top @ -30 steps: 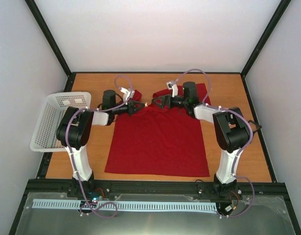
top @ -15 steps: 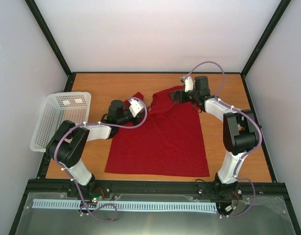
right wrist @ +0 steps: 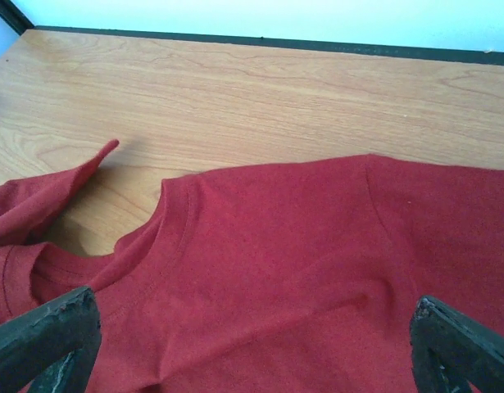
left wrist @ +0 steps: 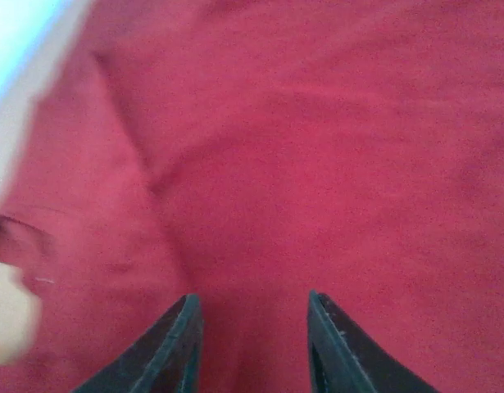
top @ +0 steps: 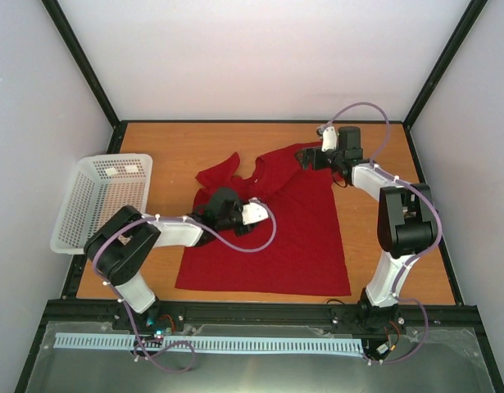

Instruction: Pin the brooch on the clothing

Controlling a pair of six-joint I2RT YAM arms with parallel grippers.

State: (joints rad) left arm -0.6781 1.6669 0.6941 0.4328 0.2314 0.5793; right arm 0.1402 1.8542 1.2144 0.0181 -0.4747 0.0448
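The clothing (top: 276, 233), a red T-shirt, lies near the middle of the wooden counter (top: 170, 147), with its hem toward 6 o'clock and its neck toward 12 o'clock. The lower part is spread flat. The upper part at about 10 o'clock is rumpled, and one sleeve (top: 217, 173) is pushed up into a peak toward 11 o'clock.

The left pincer (top: 217, 203) sits low over the middle of the shirt's body. In the left wrist view its two dark fingers (left wrist: 179, 348) stand apart with bare red cloth (left wrist: 317, 164) showing in the gap. The left pincer (left wrist: 250, 307) is therefore released, with nothing between its tips. A fold runs up the fabric toward 11 o'clock in that view.

The right pincer (top: 307, 159) is at the shirt's far edge, at about 1 o'clock of the garment and near the shoulder. The right wrist view shows its fingers (right wrist: 47, 336) spread wide at 7 and 5 o'clock of the picture, so this pincer (right wrist: 252, 303) is also released. The ribbed collar (right wrist: 165, 217) curves between them, and the shoulder seam lies toward 3 o'clock. A pointed flap of sleeve (right wrist: 67, 184) lies on the counter at 9 o'clock.

A white mesh basket (top: 92, 205) stands at the counter's 9 o'clock edge, well apart from the shirt.
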